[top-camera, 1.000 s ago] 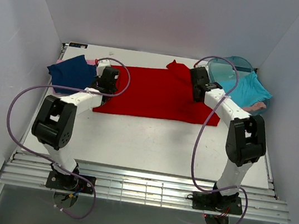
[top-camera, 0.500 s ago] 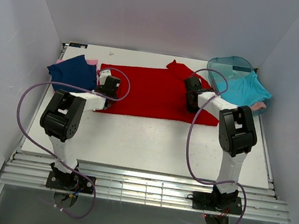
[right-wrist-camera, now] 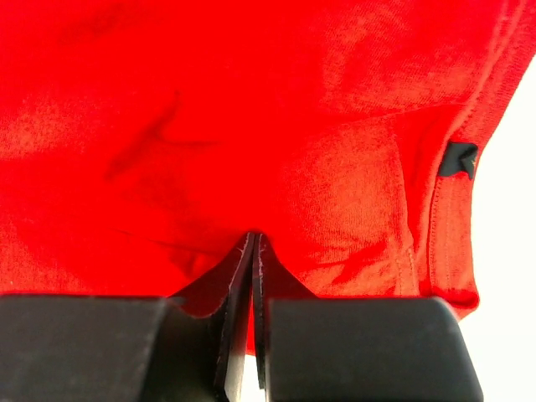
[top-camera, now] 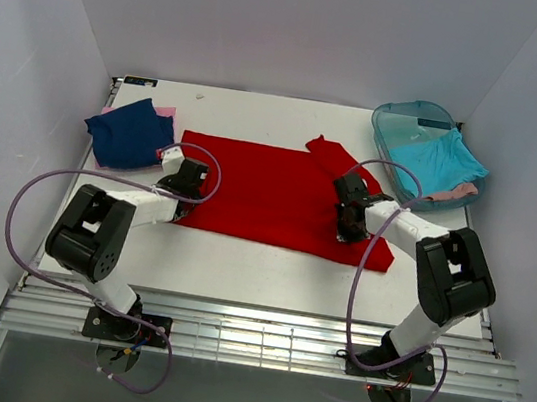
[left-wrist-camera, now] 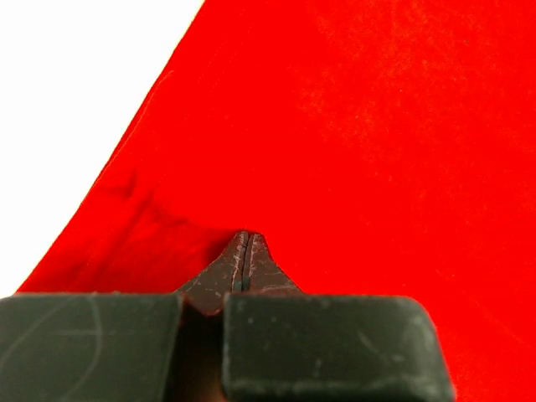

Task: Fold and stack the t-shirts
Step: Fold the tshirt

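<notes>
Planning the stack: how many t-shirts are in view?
5: red shirt mid-table; navy shirt far left atop a pink shirt; turquoise shirt and second pink shirt in the tub. More may be hidden.

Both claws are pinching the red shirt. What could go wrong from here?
The left gripper and right gripper each nip only a small pinch of the red t-shirt, so the cloth might slip free. The navy t-shirt lies close beside its left edge and might get dragged.
</notes>
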Action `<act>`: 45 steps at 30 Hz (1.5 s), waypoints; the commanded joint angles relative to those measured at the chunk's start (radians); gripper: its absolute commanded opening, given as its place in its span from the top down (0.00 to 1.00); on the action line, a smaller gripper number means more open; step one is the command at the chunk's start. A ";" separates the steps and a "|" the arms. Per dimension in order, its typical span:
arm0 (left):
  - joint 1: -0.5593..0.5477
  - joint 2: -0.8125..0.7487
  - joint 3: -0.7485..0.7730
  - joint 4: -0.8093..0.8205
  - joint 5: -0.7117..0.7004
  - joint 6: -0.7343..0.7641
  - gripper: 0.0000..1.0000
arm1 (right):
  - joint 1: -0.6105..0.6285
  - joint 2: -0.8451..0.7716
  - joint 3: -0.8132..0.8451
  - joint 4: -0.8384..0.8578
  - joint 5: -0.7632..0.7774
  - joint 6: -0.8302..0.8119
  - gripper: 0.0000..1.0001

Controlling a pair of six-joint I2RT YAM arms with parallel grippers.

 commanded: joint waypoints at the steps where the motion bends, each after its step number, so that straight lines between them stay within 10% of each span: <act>1: -0.021 -0.055 -0.098 -0.200 -0.014 -0.069 1.00 | 0.044 -0.066 -0.090 -0.128 -0.041 0.068 0.92; 11: -0.123 -0.213 -0.109 -0.368 -0.076 -0.176 1.00 | 0.110 -0.245 -0.201 -0.185 -0.069 0.138 0.92; 16: -0.156 -0.308 -0.001 -0.384 -0.106 -0.127 1.00 | 0.098 -0.283 0.050 -0.213 0.050 0.082 0.85; 23: -0.135 -0.178 0.247 -0.310 -0.194 0.140 0.32 | -0.043 0.020 0.503 -0.164 -0.018 -0.087 0.61; 34: -0.003 0.068 0.444 -0.295 -0.080 0.282 0.30 | -0.227 0.568 1.054 -0.064 -0.353 -0.181 0.59; 45: 0.037 0.051 0.424 -0.281 -0.076 0.328 0.30 | -0.273 0.703 1.093 0.002 -0.509 -0.158 0.57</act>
